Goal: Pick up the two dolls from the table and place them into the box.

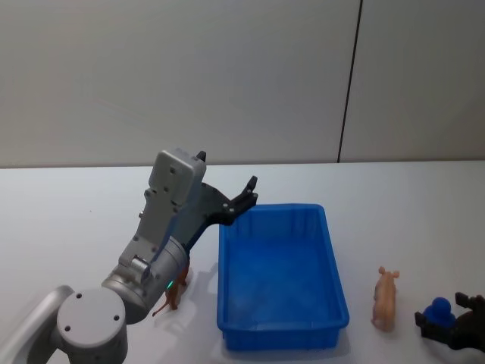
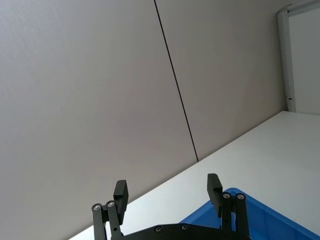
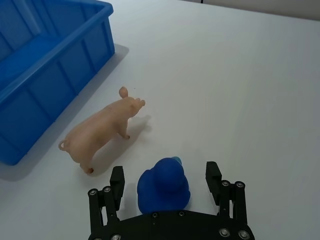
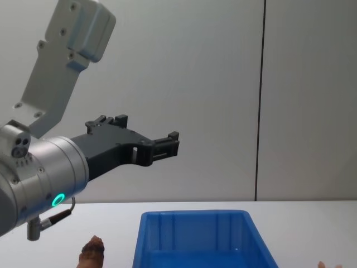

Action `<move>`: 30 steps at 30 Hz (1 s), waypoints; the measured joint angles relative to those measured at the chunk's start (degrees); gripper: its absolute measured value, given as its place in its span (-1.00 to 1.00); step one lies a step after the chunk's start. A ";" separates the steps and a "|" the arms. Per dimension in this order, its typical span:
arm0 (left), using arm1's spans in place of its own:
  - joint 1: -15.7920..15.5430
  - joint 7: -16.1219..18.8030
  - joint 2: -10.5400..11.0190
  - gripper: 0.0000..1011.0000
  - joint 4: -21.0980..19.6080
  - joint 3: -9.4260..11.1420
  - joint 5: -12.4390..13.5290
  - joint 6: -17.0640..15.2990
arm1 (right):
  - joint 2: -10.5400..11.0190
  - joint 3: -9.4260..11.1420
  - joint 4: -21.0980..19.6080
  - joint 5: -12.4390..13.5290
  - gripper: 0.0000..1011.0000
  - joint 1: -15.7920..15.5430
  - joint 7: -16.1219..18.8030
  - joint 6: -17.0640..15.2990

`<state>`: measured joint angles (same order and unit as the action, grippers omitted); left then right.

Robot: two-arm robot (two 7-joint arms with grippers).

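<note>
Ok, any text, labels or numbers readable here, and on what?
None: no writing shows on the box, the pig doll, the brown doll, the blue duck at the right gripper, or the left gripper raised near the box.

Got a bright blue plastic box (image 1: 282,337) sitting open side up on the plain white table (image 1: 76,205), long way running near to far. Got a pale pink pig doll (image 1: 385,299) just right of it by the near right corner, up on all fours, snout aimed far, clear of the box wall. Also spotted a small reddish-brown doll (image 1: 176,298) off the box's near left corner, mostly hidden, so can't tell its pose.
</note>
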<state>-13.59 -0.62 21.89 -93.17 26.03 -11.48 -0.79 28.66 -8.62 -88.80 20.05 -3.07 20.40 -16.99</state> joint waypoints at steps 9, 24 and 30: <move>0.00 0.00 0.00 0.98 0.00 0.00 0.00 0.00 | -0.44 -0.41 1.31 -0.08 0.65 0.74 0.37 -1.40; 0.00 0.00 0.00 0.98 0.00 0.00 0.00 0.00 | -0.76 -0.43 2.03 0.55 -0.03 1.56 -0.09 -1.64; 0.00 0.00 0.00 0.98 0.00 0.00 0.00 0.00 | -0.77 -0.18 1.32 1.08 -0.11 1.69 -0.59 -0.10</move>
<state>-13.59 -0.62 21.89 -93.17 26.03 -11.49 -0.79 27.89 -8.81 -87.48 21.13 -1.37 19.81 -17.09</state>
